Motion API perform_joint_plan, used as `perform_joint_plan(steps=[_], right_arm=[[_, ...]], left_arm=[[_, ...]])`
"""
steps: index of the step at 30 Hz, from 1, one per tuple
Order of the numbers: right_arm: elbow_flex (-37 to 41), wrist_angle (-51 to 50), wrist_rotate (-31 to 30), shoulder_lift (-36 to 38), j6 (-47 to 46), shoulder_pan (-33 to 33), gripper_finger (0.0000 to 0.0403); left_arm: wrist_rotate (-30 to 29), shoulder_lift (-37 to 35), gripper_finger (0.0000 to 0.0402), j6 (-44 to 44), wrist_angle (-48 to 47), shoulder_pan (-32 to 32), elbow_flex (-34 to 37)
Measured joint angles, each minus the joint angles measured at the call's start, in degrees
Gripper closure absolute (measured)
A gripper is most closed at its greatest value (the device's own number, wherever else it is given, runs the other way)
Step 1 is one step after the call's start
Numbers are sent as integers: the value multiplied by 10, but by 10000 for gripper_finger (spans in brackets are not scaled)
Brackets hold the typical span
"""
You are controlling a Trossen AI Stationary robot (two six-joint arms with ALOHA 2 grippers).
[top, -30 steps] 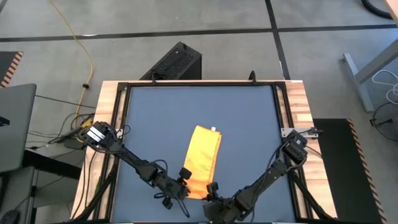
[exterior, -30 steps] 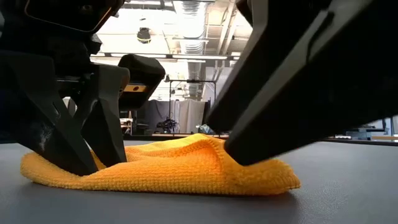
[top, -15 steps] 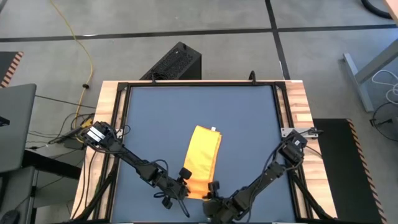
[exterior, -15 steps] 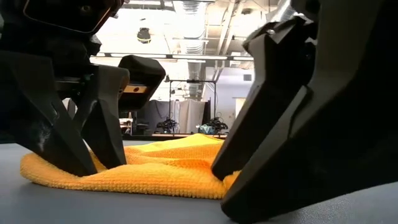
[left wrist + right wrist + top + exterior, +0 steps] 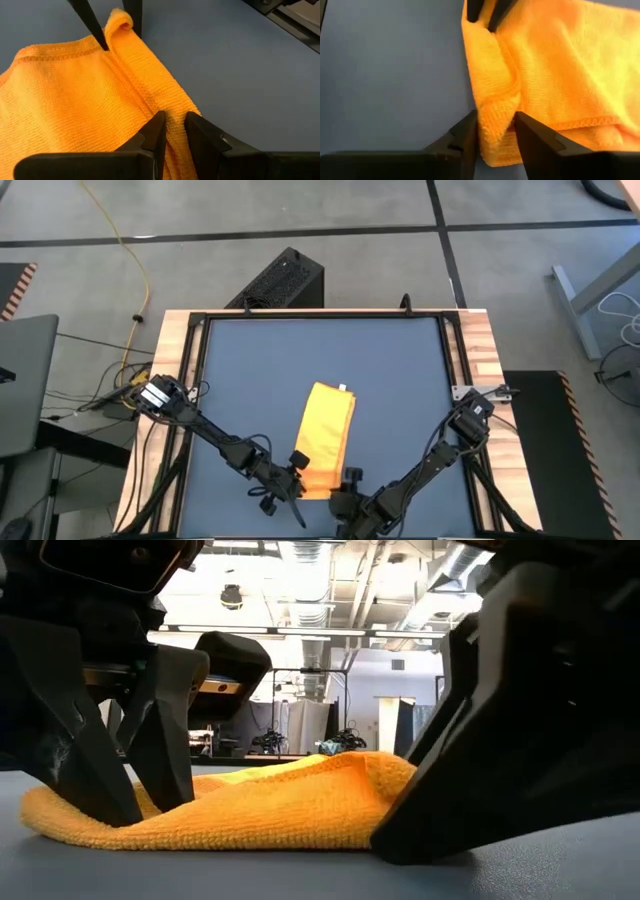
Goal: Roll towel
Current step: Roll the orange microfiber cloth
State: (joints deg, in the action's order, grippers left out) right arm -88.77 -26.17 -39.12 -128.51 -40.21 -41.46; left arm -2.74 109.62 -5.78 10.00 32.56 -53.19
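Orange towel (image 5: 328,436) near edge pinched by left hand (image 5: 297,480), right hand (image 5: 345,486) closing on it

left gripper (image 5: 297,478) clamped (low, near edge) | right gripper (image 5: 343,492) closing

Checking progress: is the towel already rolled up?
No. In the high view the towel lies as a long flat strip, only its near end pinched.

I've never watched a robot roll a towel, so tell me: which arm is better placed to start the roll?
Neither clearly; probably both together. The left pincer pinches one corner and the right pincer is closing on the other corner of the yellow-orange towel at its near end.
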Motion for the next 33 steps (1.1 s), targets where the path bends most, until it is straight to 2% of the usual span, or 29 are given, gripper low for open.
perform_joint_plan(steps=[8,10,17,22,28,33], right_arm=[[0,12,64,2,-126,8,371],[1,20,76,1,-157,6,387],[1,73,85,-1,-254,-14,372],[1,81,90,-1,-259,-20,377],[1,83,93,-1,-257,-20,353],[1,90,101,-1,-281,-15,348]], left_arm=[[26,0,336,-12,2,-12,0],[42,0,336,-13,2,-20,0],[51,-23,336,-12,-5,-41,1],[67,-26,336,-10,-11,-45,1],[87,-26,336,15,-45,-40,0],[98,-26,336,25,-56,-30,0]])
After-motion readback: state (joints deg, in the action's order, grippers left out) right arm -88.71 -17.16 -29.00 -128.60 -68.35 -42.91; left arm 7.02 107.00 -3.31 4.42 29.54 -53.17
